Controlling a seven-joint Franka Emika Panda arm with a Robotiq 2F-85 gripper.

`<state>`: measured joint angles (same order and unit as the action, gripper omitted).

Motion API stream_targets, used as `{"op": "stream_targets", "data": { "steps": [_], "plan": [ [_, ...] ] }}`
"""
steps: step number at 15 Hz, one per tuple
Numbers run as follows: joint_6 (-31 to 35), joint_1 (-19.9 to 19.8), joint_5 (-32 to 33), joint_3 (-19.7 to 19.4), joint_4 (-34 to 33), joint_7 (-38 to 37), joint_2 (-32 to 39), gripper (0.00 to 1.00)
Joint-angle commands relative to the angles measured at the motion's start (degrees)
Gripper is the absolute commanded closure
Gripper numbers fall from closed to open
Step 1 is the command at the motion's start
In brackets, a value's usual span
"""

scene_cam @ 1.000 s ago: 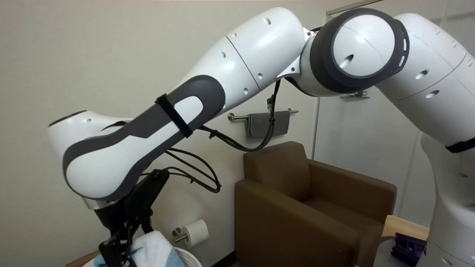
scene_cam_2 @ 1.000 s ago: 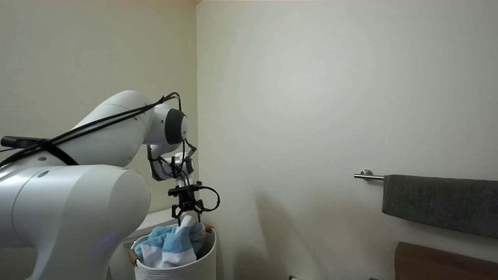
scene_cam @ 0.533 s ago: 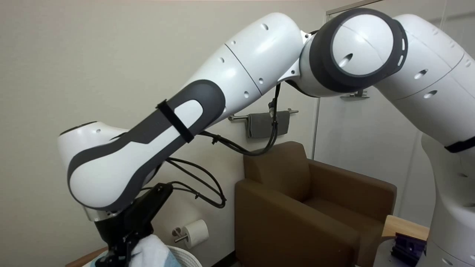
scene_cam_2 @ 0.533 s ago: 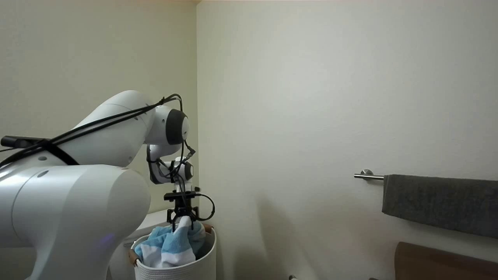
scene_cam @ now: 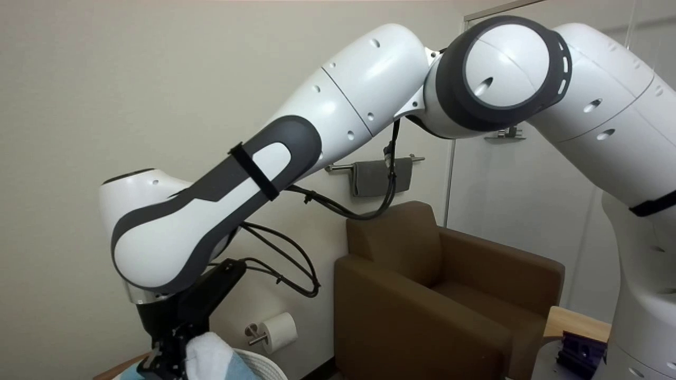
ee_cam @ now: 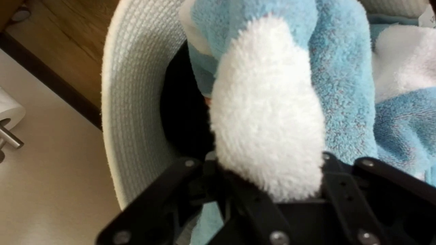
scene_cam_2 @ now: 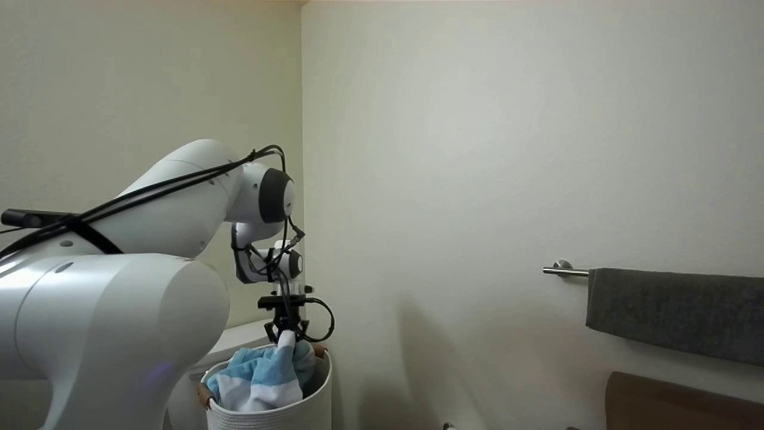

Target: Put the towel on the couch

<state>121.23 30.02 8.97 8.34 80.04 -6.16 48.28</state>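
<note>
In an exterior view, the towel [scene_cam_2: 265, 376] lies bunched in the basket [scene_cam_2: 274, 420], its bulk at 7 o'clock below the gripper [scene_cam_2: 287, 339]. In the wrist view, the jaws bear on a white fold of the towel from 9 and 3 o'clock and grip it. The remaining cloth extends mainly from 11 to 3 o'clock of the grip. The fold's long axis runs 12 to 6 o'clock, its end pointing toward 6. The overall axis of the bunched towel cannot be determined.
</note>
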Motion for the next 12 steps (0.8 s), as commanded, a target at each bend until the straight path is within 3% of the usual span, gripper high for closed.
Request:
{"op": "stream_targets", "data": {
  "steps": [1, 7, 12],
  "plan": [
    [1.35, -1.65, -1.17, 1.83, 0.42, 0.81, 0.52, 0.89],
    [-0.07, -1.89, -1.14, 2.44, -1.16, 1.47, 0.95, 0.88],
    [-4.71, -0.92, 1.68, 1.09, -2.95, 1.96, -3.53, 0.88]
  ]
}}
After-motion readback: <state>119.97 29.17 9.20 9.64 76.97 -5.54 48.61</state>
